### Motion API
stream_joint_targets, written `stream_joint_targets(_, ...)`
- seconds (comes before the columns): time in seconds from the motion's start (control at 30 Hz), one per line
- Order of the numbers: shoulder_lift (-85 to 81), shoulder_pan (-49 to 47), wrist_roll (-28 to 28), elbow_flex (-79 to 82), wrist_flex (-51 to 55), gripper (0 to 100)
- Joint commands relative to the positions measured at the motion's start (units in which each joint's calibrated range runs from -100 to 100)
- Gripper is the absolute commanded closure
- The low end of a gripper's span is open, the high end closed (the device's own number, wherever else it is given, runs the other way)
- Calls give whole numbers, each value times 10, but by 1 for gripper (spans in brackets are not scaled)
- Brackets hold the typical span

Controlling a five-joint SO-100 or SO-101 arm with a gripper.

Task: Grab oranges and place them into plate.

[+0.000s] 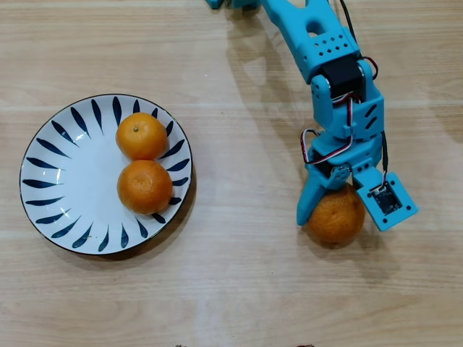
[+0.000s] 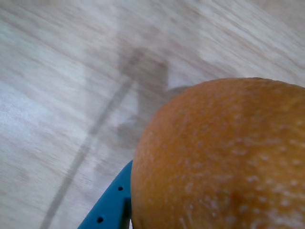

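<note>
With the claw [image 1: 340, 206] clamped around the lower-right orange [image 1: 335, 217], lift straight before swinging toward the plate [image 1: 51, 210].

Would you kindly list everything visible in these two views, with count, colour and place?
plate: one, white with dark blue leaf strokes, left side of the overhead view.
oranges on the plate: two, orange, one behind the other in its right half.
third orange: one, orange, larger, right of the plate; fills the lower right of the wrist view.
table: one, light wood, beneath everything.
arm: one, blue, entering from the top of the overhead view.
gripper: one, blue, fingers either side of the third orange.
</note>
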Motion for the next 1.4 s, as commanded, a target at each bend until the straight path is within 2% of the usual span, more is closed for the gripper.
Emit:
stream_joint_targets(0.0,-4,-5,-9,-27,-7,80)
stream_joint_targets(0.23,-48,0,6,-10,-1,78)
stream_joint_targets(0.63,-365,140,179,245,34,77)
stream_joint_targets(0.83,-493,256,294,332,28,77)
stream_joint_targets(1.0,-544,368,389,342,27,77)
stream_joint_targets(1.13,-529,432,415,341,14,77)
stream_joint_targets(1.37,-405,510,415,309,-86,77)
